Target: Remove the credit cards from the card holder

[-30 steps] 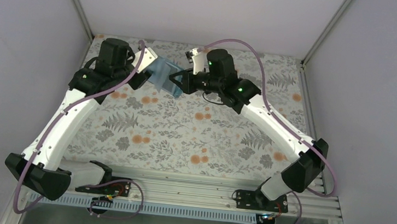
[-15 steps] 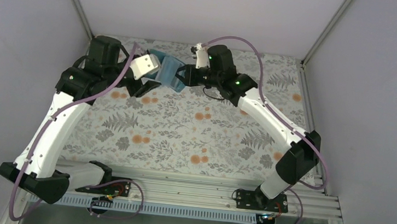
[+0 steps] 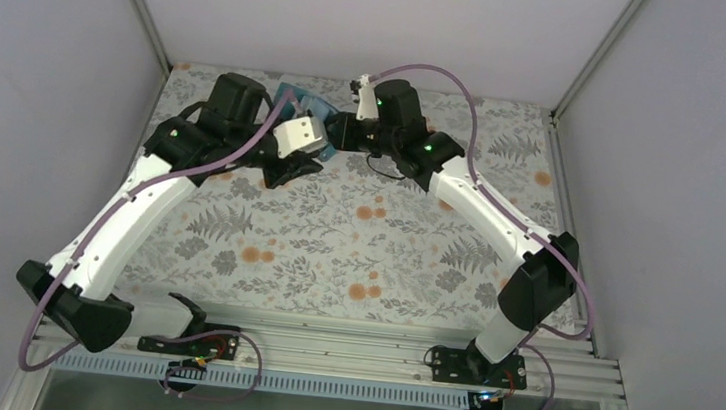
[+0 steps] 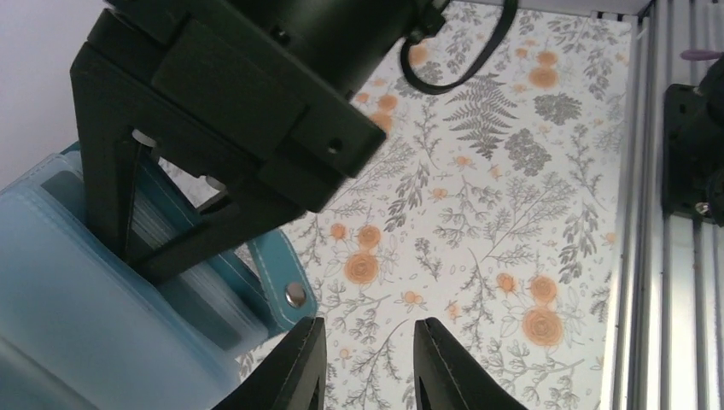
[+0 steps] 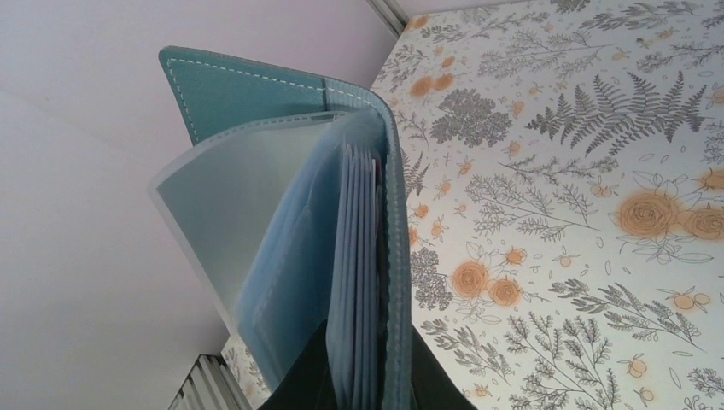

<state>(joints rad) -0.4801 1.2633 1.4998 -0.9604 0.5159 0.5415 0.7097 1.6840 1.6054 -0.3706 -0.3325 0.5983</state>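
Right gripper [image 5: 363, 395]: clamped on the card holder [image 5: 282, 94] at the free edge of one cover, one finger on that teal cover and the other on the pale blue pocket leaves; the grip sits on the open edge of the leaves, with the spine away from the fingers.

The card holder is held in the air above the far part of the floral cloth [image 4: 478, 213], touching nothing but my right fingers; I hold it off the cloth, in my judgement, because the second arm needs room to come in at the pockets.

The covers stand partly apart; the pale blue pocket leaves [image 5: 256, 256] fan out between them; one clear leaf curls away from the stack.

The snap tab [image 4: 294, 295] hangs loose off the cover, so the holder is unfastened.

Left gripper [image 4: 369, 376]: fingers parted by a narrow gap, nothing between them; it sits just beside the holder, below the tab and not touching it.

Credit cards: none lies outside the holder in any view; the pockets show edge-on only, so I cannot tell which pocket holds which card.

Next step, as I judge it: bring the left fingertips to the pockets and pinch one card edge.
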